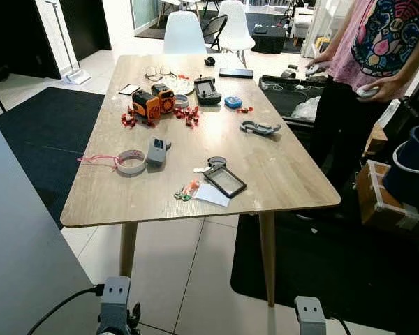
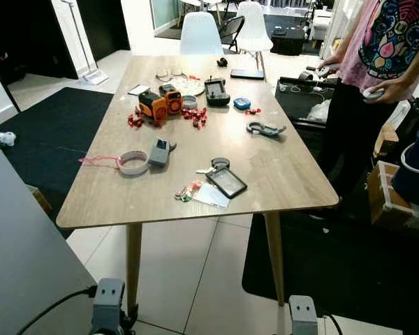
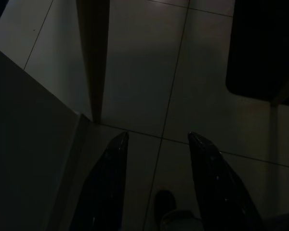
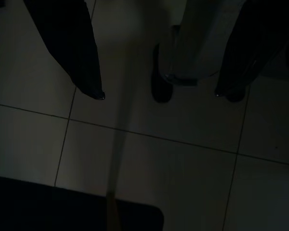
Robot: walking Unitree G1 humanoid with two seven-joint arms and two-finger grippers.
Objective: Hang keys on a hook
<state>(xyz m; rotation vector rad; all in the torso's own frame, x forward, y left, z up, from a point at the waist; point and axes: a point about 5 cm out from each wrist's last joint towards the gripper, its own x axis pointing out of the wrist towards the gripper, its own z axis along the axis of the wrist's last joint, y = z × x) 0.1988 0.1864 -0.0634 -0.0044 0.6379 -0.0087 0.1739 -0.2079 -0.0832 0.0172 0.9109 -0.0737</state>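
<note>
- wooden table (image 1: 286,178) on pale tile, cluttered with tape, orange gadgets
- keys (image 1: 187,190) lie near its front edge, beside a black card holder (image 1: 225,181)
- left gripper (image 3: 156,139) and right gripper (image 4: 159,94) hang low over tile, fingers spread, holding nothing

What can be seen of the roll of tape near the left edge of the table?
The roll of tape is a pale, whitish ring lying flat on the wooden table, its open core facing up. A thin pink strip trails from it toward the table's left edge. It sits toward the near left part of the tabletop, right beside a small grey device that looks to touch or nearly touch it; contact cannot be confirmed. Its material looks like paper or cloth tape.
</note>
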